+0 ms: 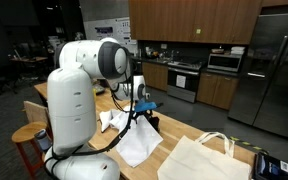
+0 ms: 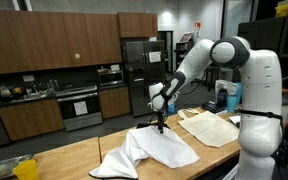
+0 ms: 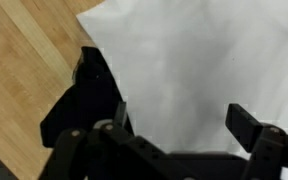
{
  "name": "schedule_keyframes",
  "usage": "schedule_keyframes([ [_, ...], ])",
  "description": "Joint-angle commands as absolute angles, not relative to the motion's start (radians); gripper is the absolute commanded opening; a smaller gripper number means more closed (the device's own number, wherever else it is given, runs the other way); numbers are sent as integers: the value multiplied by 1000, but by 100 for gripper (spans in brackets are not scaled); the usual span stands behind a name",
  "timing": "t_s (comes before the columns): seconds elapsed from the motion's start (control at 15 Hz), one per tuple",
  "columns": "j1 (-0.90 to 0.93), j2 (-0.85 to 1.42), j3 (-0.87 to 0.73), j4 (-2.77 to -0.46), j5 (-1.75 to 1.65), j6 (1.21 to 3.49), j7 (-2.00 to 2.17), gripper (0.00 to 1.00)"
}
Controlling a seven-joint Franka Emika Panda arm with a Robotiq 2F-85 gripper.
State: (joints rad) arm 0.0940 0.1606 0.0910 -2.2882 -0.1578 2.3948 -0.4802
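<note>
**White cloth** (image 3: 204,50): lies rumpled, partly spread on the wooden tabletop (image 3: 24,70), directly beneath the hand (image 3: 169,95).

**Hand:** fingers spread wide with nothing between them, poised over the fabric. You cannot tell whether the tips touch it. In the wrist view one finger (image 3: 84,95) sits over the cloth's slanting border, where white meets a black item. The opposite finger is over plain fabric.

**Judgement, step in hand:** a descent onto the cloth near that border.
- Come straight down with the wrist vertical, so both fingers meet the fabric together.
- Nudge toward the fabric side first, or the border finger will likely scrape the black item and gather little.
- The cloth looks thin and limp. Press lightly, then close slowly so a fold rises between the fingers.

**Edges and room:**
- In an exterior view the cloth (image 2: 164,152) trails away to one side of the hand (image 2: 161,124).
- A canvas tote bag (image 2: 210,127) lies flat on the opposite side, close by. It does not touch the cloth.
- The tabletop's long edge appears close behind the hand, so keep sideways travel inboard.
- Above the hand the air looks open.
</note>
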Motion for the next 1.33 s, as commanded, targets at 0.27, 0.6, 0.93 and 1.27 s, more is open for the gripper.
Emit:
schedule_keyframes([
  [0.27, 72, 267, 107, -2196, -124, 2362, -485, 74],
  [0.6, 71, 296, 111, -2159, -114, 2313, -465, 37],
  [0.93, 77, 308, 113, -2127, -125, 2244, -442, 1],
  [1.27, 84, 303, 113, -2108, -128, 2196, -403, 0],
])
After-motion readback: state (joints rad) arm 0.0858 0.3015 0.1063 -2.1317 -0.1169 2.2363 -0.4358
